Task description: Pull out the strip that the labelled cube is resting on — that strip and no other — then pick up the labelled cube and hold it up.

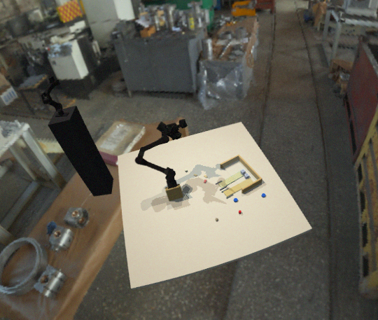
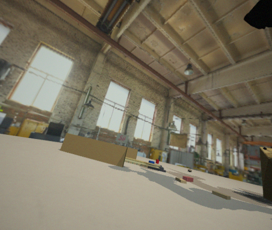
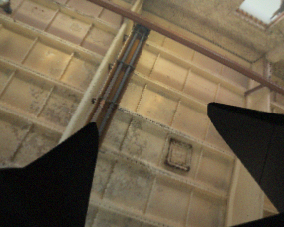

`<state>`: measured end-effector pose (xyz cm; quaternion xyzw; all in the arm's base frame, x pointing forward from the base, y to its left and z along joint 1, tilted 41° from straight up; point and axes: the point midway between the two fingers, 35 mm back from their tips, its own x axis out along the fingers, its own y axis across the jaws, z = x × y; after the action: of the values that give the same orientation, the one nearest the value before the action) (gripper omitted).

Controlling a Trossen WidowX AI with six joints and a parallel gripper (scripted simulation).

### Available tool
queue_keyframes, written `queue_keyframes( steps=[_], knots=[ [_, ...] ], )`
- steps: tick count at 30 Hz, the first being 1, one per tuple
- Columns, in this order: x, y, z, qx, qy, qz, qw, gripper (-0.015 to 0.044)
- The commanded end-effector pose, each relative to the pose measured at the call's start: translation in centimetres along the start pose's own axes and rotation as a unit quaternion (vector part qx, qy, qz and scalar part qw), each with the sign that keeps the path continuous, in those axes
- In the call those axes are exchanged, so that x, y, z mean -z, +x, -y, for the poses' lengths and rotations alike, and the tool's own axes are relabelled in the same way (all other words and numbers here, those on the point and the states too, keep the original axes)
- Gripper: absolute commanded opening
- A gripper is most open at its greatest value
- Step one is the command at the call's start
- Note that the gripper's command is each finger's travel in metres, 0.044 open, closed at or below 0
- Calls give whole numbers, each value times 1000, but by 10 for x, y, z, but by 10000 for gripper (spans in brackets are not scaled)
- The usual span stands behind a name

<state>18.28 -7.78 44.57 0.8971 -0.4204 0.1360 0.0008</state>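
A pale yellow-green strip (image 1: pixel 232 178) and a yellow strip (image 1: pixel 236 188) lie side by side, pointing out of the open side of a low wooden enclosure (image 1: pixel 252 185) (image 2: pixel 92 148). Strips also show edge-on in the exterior view. Two small pale blue-grey cubes, one (image 1: pixel 243 171) farther back and one (image 1: pixel 246 176) nearer, are at the strips' inner ends. They are too small to show a label or exactly which strip bears each. My gripper (image 1: pixel 171 124) (image 3: pixel 152 117) is open and empty, raised high and well left of the enclosure. Its wrist view shows only the ceiling and windows between and around the fingers.
Blue pieces (image 1: pixel 235 199) (image 1: pixel 263 195) and a red piece (image 1: pixel 239 211) lie in front of the enclosure. A red block (image 1: pixel 205 181) (image 2: pixel 188 178) and tan blocks (image 2: pixel 181 180) (image 2: pixel 221 195) lie between it and my arm's base (image 1: pixel 173 192). A black pillar (image 1: pixel 82 152) bearing another arm stands left.
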Motion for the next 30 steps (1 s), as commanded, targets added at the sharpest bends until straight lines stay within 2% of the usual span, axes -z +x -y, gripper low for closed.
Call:
queue_keyframes(
  steps=[1, 3, 6, 10, 14, 22, 30],
  knots=[
    [-1, 1, 2, 3, -10, -2, 1000, 400],
    [-8, 6, 21, 31, -91, -16, 995, 400],
    [-34, 17, 63, 95, -272, -48, 957, 400],
    [-84, 29, 108, 182, -480, -88, 854, 400],
    [-135, 35, 134, 255, -610, -123, 740, 400],
    [-235, 29, 152, 386, -743, -204, 508, 400],
    [-330, -2, 137, 499, -744, -330, 298, 400]
  ],
)
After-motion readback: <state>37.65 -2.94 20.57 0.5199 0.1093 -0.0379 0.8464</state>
